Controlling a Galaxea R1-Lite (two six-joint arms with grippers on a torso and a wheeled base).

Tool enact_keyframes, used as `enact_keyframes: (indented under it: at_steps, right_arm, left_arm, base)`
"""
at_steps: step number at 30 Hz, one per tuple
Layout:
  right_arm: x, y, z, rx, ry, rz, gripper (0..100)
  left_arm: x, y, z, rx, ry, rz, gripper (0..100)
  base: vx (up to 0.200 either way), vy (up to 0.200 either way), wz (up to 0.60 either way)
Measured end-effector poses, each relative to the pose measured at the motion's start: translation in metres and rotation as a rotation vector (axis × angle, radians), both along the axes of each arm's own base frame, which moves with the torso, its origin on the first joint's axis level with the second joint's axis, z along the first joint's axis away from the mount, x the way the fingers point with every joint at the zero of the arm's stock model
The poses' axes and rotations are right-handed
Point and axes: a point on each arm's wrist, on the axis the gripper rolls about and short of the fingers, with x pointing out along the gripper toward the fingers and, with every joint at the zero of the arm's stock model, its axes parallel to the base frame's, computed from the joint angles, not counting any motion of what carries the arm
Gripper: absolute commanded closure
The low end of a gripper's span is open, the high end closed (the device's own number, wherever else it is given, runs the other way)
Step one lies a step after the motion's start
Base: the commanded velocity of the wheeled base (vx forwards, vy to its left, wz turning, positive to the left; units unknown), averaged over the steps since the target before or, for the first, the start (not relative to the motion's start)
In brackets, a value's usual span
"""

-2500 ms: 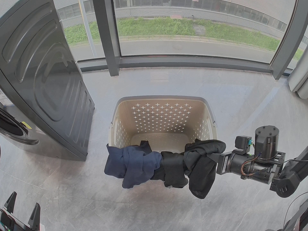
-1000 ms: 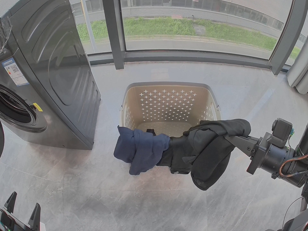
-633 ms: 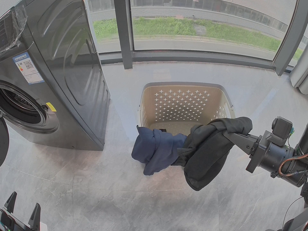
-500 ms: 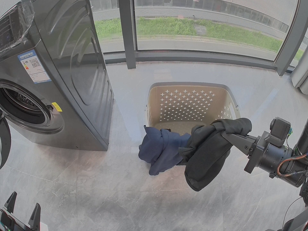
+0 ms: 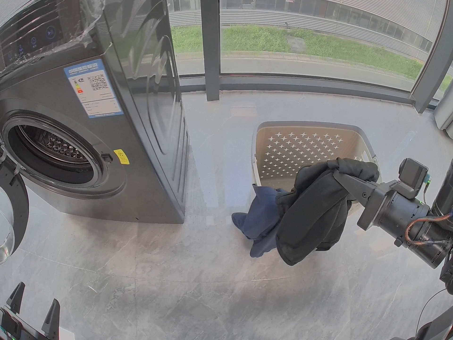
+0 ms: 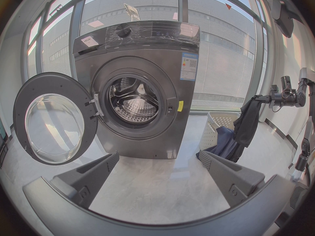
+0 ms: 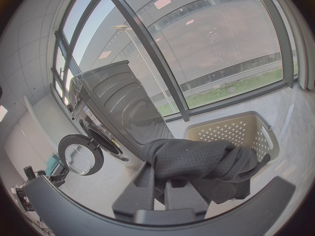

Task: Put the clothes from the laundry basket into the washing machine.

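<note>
Your R gripper [image 5: 343,181] was pinched shut on the black cloth [image 5: 306,223]. Both fingers [image 7: 139,189] were pressed close together & the cloth was bunched over them. You held it up in the air on the right, just in front of the near edge of the laundry basket [image 5: 309,127]. The black cloth hung down in one big lump, off the floor [image 5: 188,270].

A blue cloth [image 5: 258,218] touched the black one on its left side. It drooped down by the basket's near left corner & its low end looked to reach the floor. I can't tell if the two were tangled or just touching.

The washing machine [image 5: 141,100] stood on the left, well apart from the basket, w/ grey floor between them. Its round door [image 6: 54,118] was swung wide open to the left, & the drum hole [image 5: 54,154] was dark & open.

Your L gripper [image 6: 157,171] sat low at the near left. Its fingers were spread wide w/ nothing in them, facing the front of the machine. A big window [image 5: 306,34] ran along the far side.
</note>
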Motion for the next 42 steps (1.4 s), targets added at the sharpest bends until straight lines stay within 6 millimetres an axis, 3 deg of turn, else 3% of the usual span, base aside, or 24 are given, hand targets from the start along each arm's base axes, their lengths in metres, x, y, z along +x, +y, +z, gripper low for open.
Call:
enact_keyframes:
  at_steps: [10, 16, 28, 34, 42]
  right_arm:
    - [0.0019, 0.0013, 0.0043, 0.012, -0.017, -0.003, 100]
    - [0.0015, 0.0032, 0.0058, 0.015, -0.022, 0.011, 100]
    - [0.002, 0.0038, 0.0057, 0.015, -0.021, 0.014, 100]
    - [0.0022, 0.0041, 0.0052, 0.013, -0.019, 0.017, 100]
    - [0.0024, 0.0038, 0.0051, 0.013, -0.019, 0.015, 100]
  left_arm:
    - [0.0, 0.0, 0.0, 0.0, 0.0, 0.0, 0]
    - [0.0, 0.0, 0.0, 0.0, 0.0, 0.0, 0]
    - [0.0, 0.0, 0.0, 0.0, 0.0, 0.0, 0]
    - [0.0, 0.0, 0.0, 0.0, 0.0, 0.0, 0]
    - [0.0, 0.0, 0.0, 0.0, 0.0, 0.0, 0]
  base:
    - [0.0, 0.2, 0.0]
    - [0.0, 0.0, 0.0]
    - [-0.2, 0.0, 0.0]
    - [0.0, 0.0, 0.0]
    - [0.0, 0.2, 0.0]
